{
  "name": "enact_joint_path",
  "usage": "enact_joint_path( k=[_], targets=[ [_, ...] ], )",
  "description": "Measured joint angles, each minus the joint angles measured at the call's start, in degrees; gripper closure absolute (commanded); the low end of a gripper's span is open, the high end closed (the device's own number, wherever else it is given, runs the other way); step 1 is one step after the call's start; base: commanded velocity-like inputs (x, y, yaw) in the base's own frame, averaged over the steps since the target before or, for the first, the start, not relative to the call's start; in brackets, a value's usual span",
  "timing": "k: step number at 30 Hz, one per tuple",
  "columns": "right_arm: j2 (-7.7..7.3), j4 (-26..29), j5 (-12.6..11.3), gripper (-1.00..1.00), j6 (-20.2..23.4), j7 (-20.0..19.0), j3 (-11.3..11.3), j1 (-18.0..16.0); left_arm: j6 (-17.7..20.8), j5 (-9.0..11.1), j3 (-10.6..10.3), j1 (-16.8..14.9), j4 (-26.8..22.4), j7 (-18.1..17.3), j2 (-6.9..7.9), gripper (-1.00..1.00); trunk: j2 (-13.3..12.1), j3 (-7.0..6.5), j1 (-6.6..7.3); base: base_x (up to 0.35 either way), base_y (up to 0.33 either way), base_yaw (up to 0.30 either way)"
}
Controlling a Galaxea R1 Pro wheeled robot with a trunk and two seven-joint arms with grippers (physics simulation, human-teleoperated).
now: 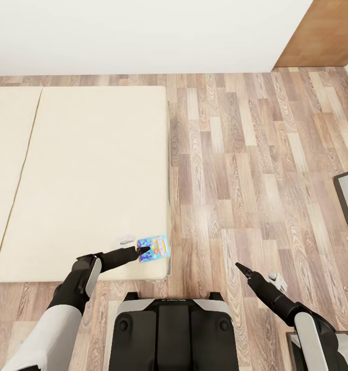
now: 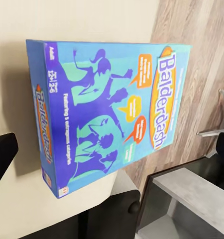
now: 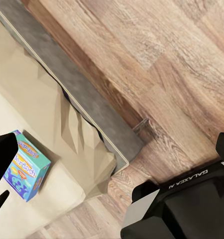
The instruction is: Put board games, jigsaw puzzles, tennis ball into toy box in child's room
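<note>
The blue Balderdash board game (image 1: 154, 248) lies flat on the bed (image 1: 81, 175) at its near right corner, lower centre of the head view. The left pincer (image 1: 144, 251) reaches its edge, grip unclear. The right pincer (image 1: 239, 267) hangs over the wood floor (image 1: 246, 154), opening unclear
</note>
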State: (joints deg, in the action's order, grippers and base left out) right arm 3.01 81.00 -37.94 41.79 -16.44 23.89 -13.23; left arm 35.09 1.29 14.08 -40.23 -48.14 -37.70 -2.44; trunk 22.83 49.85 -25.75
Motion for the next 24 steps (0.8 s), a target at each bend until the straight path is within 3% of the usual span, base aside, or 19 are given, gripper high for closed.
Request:
enact_joint_path(
  k=[24],
  targets=[
    [0.0, 0.0, 0.2, -1.0, 0.0, 0.0, 0.0, 0.0, 0.2, 0.1, -0.1, 0.0, 0.0, -0.7, -0.12, -1.0, 0.0, 0.0, 0.0, 0.0, 0.0, 0.0]
  ],
)
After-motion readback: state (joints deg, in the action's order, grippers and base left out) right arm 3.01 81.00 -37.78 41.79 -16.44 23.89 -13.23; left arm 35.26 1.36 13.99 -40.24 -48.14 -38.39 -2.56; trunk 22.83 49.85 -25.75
